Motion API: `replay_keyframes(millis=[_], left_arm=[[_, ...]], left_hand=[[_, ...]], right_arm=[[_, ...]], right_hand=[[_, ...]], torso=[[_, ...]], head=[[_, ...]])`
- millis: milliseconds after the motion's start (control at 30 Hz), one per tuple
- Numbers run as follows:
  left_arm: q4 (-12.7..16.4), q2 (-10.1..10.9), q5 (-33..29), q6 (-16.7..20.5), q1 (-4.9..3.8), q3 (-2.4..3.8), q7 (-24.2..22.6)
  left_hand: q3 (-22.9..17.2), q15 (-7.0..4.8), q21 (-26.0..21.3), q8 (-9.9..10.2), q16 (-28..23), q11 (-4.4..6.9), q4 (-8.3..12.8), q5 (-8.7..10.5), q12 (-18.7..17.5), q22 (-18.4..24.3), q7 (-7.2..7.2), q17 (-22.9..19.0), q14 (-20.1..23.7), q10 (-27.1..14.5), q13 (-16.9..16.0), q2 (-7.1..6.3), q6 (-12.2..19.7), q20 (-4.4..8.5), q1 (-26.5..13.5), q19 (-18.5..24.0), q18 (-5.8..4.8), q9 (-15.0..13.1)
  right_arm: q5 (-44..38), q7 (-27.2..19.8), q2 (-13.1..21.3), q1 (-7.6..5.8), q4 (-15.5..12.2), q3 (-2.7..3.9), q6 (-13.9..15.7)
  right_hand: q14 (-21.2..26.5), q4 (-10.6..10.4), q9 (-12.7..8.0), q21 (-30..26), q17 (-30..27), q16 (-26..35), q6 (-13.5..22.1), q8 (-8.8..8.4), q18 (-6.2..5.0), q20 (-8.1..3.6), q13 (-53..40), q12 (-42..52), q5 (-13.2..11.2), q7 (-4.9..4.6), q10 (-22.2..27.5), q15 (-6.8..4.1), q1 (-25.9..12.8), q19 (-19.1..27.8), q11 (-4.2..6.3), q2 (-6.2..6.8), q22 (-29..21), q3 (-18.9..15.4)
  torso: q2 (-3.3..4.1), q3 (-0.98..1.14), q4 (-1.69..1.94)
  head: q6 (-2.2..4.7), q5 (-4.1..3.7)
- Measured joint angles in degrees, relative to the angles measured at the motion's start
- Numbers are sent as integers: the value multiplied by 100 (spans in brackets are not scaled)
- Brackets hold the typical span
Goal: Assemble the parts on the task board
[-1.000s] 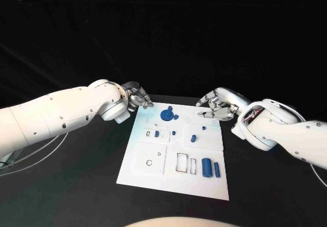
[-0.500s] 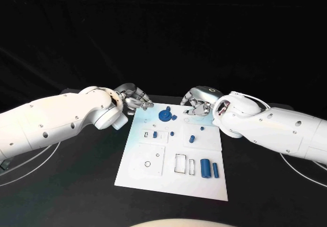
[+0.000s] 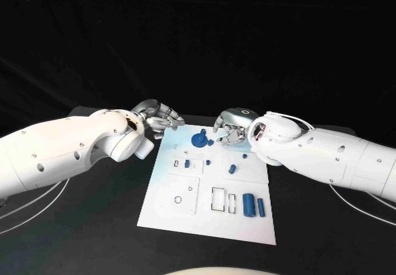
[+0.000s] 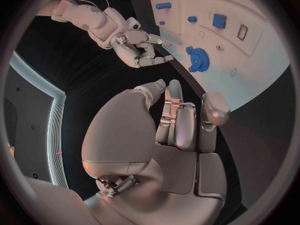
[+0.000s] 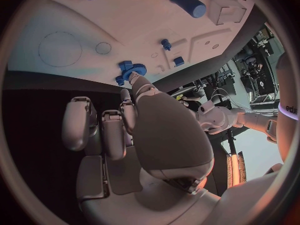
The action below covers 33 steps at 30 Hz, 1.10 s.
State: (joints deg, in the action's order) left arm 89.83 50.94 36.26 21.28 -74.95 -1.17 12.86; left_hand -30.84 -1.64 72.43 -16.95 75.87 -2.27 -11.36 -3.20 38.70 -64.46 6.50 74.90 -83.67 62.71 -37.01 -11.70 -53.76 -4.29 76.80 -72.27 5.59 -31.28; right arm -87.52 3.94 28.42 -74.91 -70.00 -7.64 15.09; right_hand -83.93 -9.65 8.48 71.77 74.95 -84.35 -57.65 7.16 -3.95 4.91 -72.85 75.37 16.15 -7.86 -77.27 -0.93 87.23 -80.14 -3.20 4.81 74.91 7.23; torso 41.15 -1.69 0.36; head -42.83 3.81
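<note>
head view first: we see the white task board [image 3: 210,189] lying in the middle of the black table [image 3: 91,229], with small blue parts on it. a blue gear [image 3: 201,138] sits near the board's far edge, two small blue pegs [image 3: 233,168] stand around the middle, and two blue cylinders [image 3: 253,204] lie side by side near the right edge, beside rectangular slots.

our left hand [image 3: 161,120] hovers at the board's far left corner, off the gear. in the left wrist view its fingers [image 4: 181,120] are curled in toward the palm with nothing between them.

our right hand [image 3: 229,129] hangs over the far edge of the board, just beside the gear. in the right wrist view one fingertip [image 5: 134,80] reaches right up to the gear [image 5: 129,72]; we cannot tell whether it touches. the other fingers are loosely bent and apart, holding nothing.
</note>
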Motion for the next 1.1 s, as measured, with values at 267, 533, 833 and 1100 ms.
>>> replay_keyframes(millis=[267, 533, 833, 1100], left_arm=[[113, 58, -211, 176, 0, 0, -191], [191, 97, -331, 276, 0, 0, -329], [238, 137, -425, 346, 0, 0, -457], [262, 151, -459, 373, 0, 0, -496]], left_hand=[[0, 0, -22, 0, -19, 0, 0, 0, -11, 23, 4, 0, 0, 0, 31, 0, 4, 0, 0, 0, 14, 19], [16, 22, -100, 0, -89, -20, 16, 0, -32, 120, 4, -62, 21, -20, 74, -22, 5, -1, 23, 61, 15, 45], [16, 22, -133, 0, -113, -20, 16, 0, -32, 149, 24, -84, 22, -20, 98, 1, -16, 0, 46, 61, 15, 59], [16, 21, -133, 0, -113, -20, 16, 0, -32, 154, 24, -93, 21, -20, 106, 1, -16, -1, 46, 61, 15, 64]], right_arm=[[-95, 22, -145, 52, 156, -9, -39], [-181, 35, -252, 75, 253, -12, -43], [-254, 27, -334, 142, 353, -23, -52], [-301, 23, -398, 156, 441, -26, -86]], right_hand=[[0, 43, -32, 27, 0, -24, -17, -55, 0, -13, -50, 36, -43, 18, -51, 0, -6, -13, 9, 6, 0, 74], [0, 110, -60, 70, -1, -46, -47, -82, -1, 0, -123, 88, -65, 47, -91, 0, -6, -41, 30, 6, -1, 209], [-21, 142, -87, 89, -2, -67, -88, -143, 0, -21, -163, 112, -87, 47, -111, -21, -6, -62, 50, 6, 3, 284], [0, 168, -101, 89, -2, -67, -88, -165, -1, -21, -165, 117, -110, 47, -122, -42, -8, -62, 61, 8, 3, 310]], torso=[[9, -2, 5], [28, -13, 13], [58, -25, 26], [70, -33, 35]], head=[[25, 2], [46, 7], [60, -10], [62, -12]])
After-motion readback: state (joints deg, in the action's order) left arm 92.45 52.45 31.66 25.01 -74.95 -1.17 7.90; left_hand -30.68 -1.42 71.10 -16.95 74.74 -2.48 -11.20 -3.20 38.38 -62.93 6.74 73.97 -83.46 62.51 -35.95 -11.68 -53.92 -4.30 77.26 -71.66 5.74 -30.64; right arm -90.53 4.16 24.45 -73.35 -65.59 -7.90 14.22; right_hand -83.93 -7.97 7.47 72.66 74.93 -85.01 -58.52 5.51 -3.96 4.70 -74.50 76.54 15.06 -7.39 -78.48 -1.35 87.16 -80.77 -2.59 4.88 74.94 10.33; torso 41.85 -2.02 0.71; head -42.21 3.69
